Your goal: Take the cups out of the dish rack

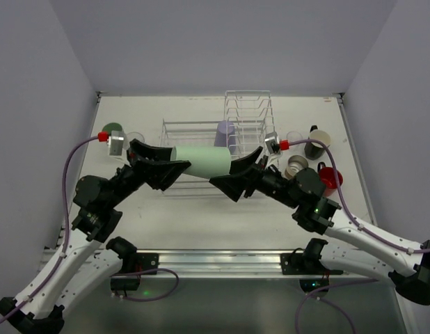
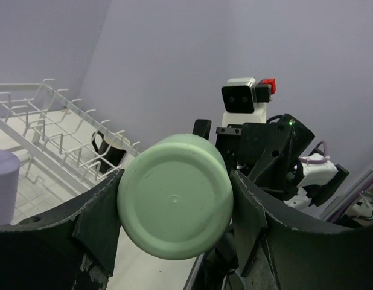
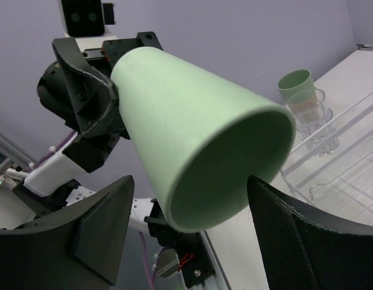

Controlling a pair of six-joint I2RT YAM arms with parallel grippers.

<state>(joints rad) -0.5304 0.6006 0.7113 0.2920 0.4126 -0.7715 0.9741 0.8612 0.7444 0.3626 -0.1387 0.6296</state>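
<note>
The pale table (image 1: pixel 201 223) carries the white wire dish rack (image 1: pixel 190 125) at its far middle, the low basket on the left joined to the taller divider section on the right. The two arms reach in from the near edge and meet just in front of the rack, above the table. Between them a pale green tumbler (image 1: pixel 201 161) lies on its side in the air, base toward the left, open mouth toward the right. The left gripper (image 1: pixel 174 165) is closed on the base end, and in its wrist view a finger (image 2: pixel 99 223) presses each side of the tumbler. The right gripper (image 1: pixel 237 170) has its jaws set wide around the mouth end. Its wrist view shows a finger (image 3: pixel 102 235) on either side of the rim, but I cannot tell whether they are touching it. A lavender tumbler (image 1: pixel 225 132) stands in the rack. On the table to the right of the rack are a black mug (image 1: pixel 316 144), a red mug (image 1: pixel 330 177) and a small tan cup (image 1: pixel 296 165). To the left are a dark green cup (image 1: pixel 112 129) and a clear glass (image 1: pixel 135 138).
</note>
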